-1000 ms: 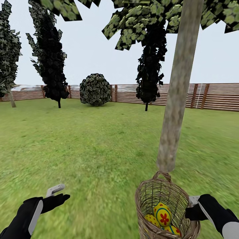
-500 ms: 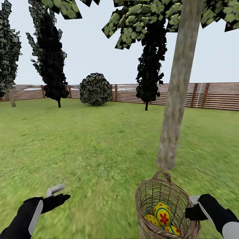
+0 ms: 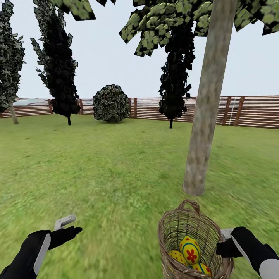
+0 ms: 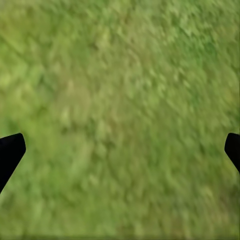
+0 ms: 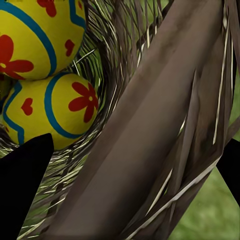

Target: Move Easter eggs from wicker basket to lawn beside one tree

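The wicker basket (image 3: 189, 232) hangs at the lower right of the head view, held off the lawn (image 3: 108, 170). My right gripper (image 3: 223, 242) is shut on its rim (image 5: 150, 125). Three yellow Easter eggs (image 3: 190, 250) with red flowers lie inside; two of them (image 5: 55, 110) show close up in the right wrist view. The tree's bare grey-brown trunk (image 3: 205, 116) rises just beyond the basket, its foot on the grass. My left gripper (image 3: 71, 226) hovers open over bare grass (image 4: 120, 100), fingers wide apart, holding nothing.
Dark narrow cypress-like trees (image 3: 58, 66) and a round bush (image 3: 111, 104) stand far off, in front of a slatted wooden fence (image 3: 248, 111). Open grass stretches between me and them, on the left of the trunk.
The whole head view has shifted slightly; the trunk's foot sits a little higher in the picture. Both arms and the basket keep their places in it.
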Available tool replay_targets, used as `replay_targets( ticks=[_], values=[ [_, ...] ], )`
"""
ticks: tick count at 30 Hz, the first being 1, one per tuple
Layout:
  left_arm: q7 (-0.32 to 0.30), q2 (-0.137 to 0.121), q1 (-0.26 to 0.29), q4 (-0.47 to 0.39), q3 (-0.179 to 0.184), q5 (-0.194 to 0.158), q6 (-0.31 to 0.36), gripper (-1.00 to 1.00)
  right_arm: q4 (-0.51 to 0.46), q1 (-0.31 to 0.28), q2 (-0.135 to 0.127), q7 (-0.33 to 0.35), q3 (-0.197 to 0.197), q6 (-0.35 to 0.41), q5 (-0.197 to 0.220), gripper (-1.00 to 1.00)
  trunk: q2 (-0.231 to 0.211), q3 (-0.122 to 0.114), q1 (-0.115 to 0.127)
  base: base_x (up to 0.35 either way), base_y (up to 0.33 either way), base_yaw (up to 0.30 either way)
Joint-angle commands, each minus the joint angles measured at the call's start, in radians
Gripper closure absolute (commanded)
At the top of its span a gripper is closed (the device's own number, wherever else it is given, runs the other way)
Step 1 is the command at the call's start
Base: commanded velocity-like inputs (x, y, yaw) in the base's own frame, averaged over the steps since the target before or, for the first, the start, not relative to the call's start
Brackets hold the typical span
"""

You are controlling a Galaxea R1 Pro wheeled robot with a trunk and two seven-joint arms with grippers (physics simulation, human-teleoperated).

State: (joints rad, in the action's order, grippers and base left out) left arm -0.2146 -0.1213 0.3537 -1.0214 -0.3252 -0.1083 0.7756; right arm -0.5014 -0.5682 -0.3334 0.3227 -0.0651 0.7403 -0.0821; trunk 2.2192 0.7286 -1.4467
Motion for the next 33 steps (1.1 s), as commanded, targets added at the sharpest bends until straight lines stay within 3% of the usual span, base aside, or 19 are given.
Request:
replay_targets(
  ticks=[1, 14, 20, 33],
  values=[
    [0.001, 0.000, 0.001, -0.001, -0.002, -0.009, 0.007, -1.00, -0.002, -0.001, -0.001, 0.007, -0.004, 0.004, -0.002, 1.00, 0.008, 0.004, -0.004, 0.000, 0.000, 0.000],
    [0.001, 0.002, 0.001, 0.000, 0.000, -0.009, 0.007, -1.00, -0.002, -0.001, 0.000, 0.007, -0.005, 0.004, -0.002, 1.00, 0.099, 0.045, -0.054, 0.000, 0.000, 0.000],
    [-0.002, 0.001, 0.001, -0.002, 0.001, -0.013, 0.004, -1.00, -0.002, -0.001, 0.001, 0.007, -0.005, 0.004, -0.002, 1.00, 0.099, 0.045, -0.054, 0.016, 0.010, 0.000],
    [-0.009, 0.001, 0.001, 0.023, 0.003, -0.013, -0.018, -1.00, -0.002, -0.001, 0.001, 0.007, -0.007, 0.004, -0.002, 1.00, 0.099, 0.045, -0.054, 0.322, 0.022, 0.000]
  ],
)
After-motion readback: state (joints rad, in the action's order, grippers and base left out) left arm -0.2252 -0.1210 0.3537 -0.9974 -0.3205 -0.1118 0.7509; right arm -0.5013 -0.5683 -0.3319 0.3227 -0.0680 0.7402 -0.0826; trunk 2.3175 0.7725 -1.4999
